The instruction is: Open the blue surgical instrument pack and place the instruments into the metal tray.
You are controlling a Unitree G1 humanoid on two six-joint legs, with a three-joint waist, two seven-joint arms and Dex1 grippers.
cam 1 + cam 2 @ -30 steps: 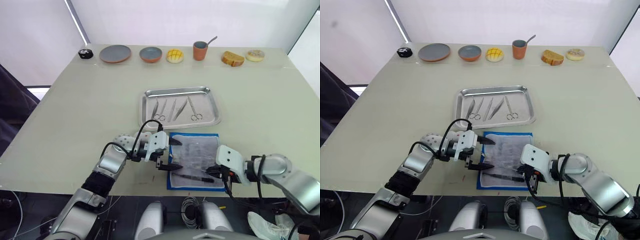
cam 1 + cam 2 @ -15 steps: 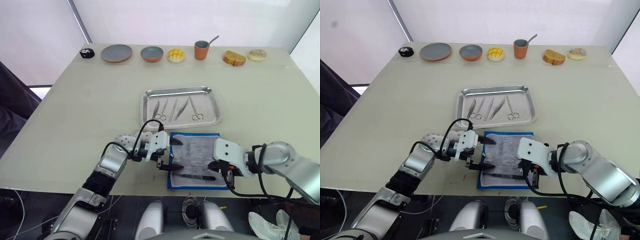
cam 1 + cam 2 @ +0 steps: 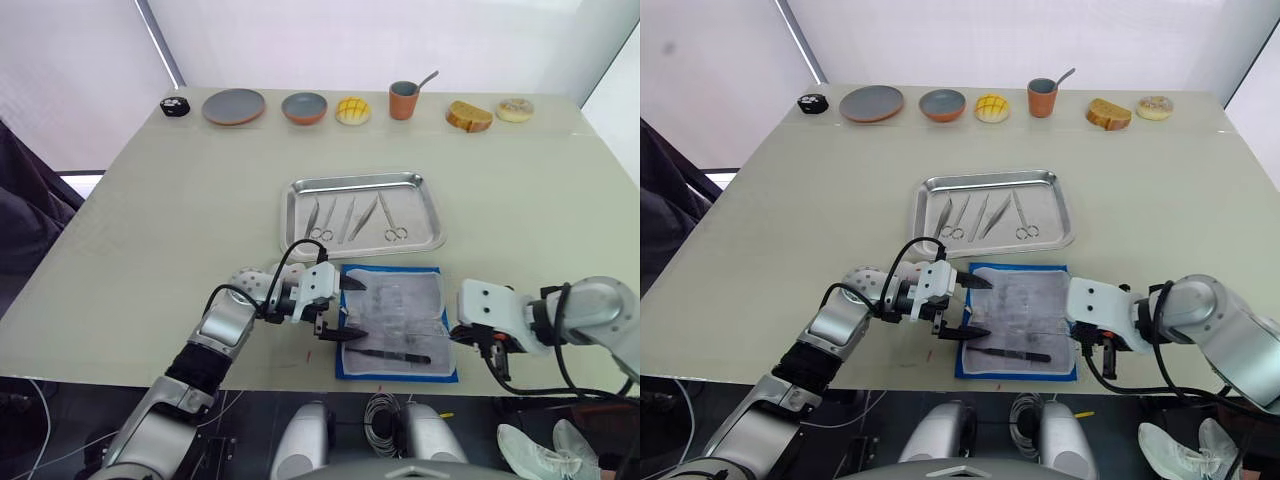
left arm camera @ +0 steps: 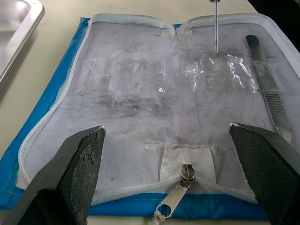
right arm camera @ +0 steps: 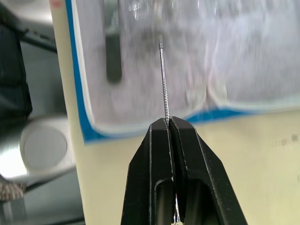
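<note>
The blue surgical instrument pack [image 3: 393, 320] lies unzipped and flat near the table's front edge, its clear inner layer facing up. A dark-handled instrument [image 3: 392, 354] rests on its near side. My left gripper [image 3: 352, 310] is open, its fingers [image 4: 77, 161] spread over the pack's left edge by the zipper pull. At the pack's right edge, my right gripper [image 5: 168, 121] is shut on a thin silver rod-like instrument [image 5: 163, 79] that points over the pack. Beyond the pack sits the metal tray [image 3: 355, 180], holding several instruments [image 3: 390, 220], scissors and tweezers among them.
Along the far table edge stand a small black object [image 3: 173, 106], a grey plate [image 3: 233, 105], a bowl [image 3: 303, 107], a yellow bun [image 3: 350, 110], a brown cup with a spoon [image 3: 403, 99], bread [image 3: 466, 116] and a pastry [image 3: 514, 109].
My right gripper has drawn back to the right, from over the pack's near middle to its right edge, with the thin instrument in its fingers. The left gripper has stayed put.
</note>
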